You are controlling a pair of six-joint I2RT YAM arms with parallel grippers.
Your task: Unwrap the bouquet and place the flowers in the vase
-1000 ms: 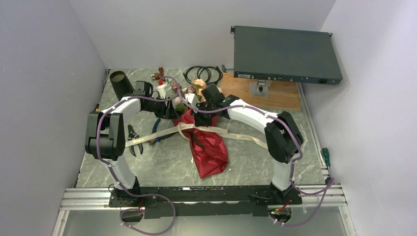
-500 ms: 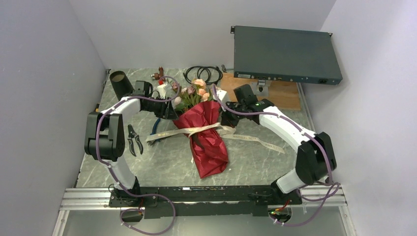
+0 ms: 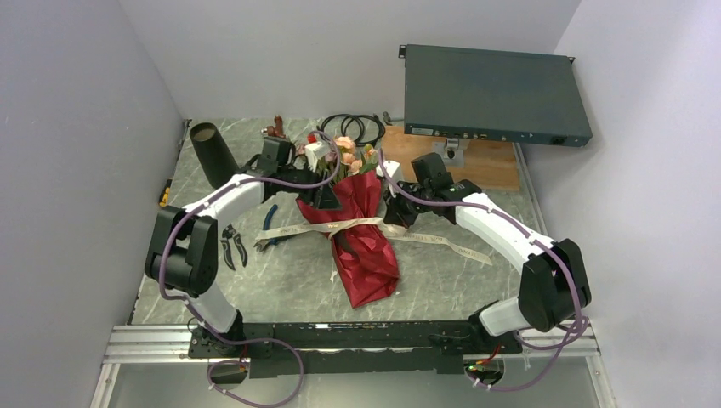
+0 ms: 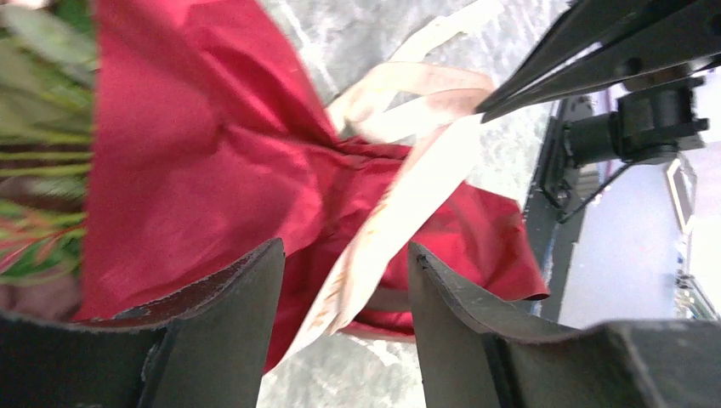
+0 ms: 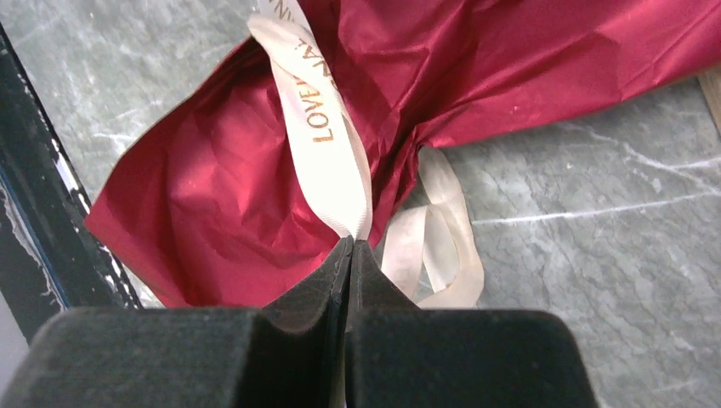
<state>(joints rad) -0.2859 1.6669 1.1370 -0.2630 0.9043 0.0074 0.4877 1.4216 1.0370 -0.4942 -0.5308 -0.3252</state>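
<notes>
Right gripper point(image 5: 351, 251) pinches the beige ribbon point(image 5: 319, 127) at 3 o'clock of the red-wrapped bouquet point(image 3: 364, 251); left gripper point(image 4: 344, 280), jaws apart, is over its 11 o'clock edge.

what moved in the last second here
The right tool, shut on the beige printed ribbon, swung out to the right, dragging the ribbon's left tail rightward. The left tool moved right, over the red-paper-wrapped rose bouquet. The dark tapered vase stayed put.
</notes>
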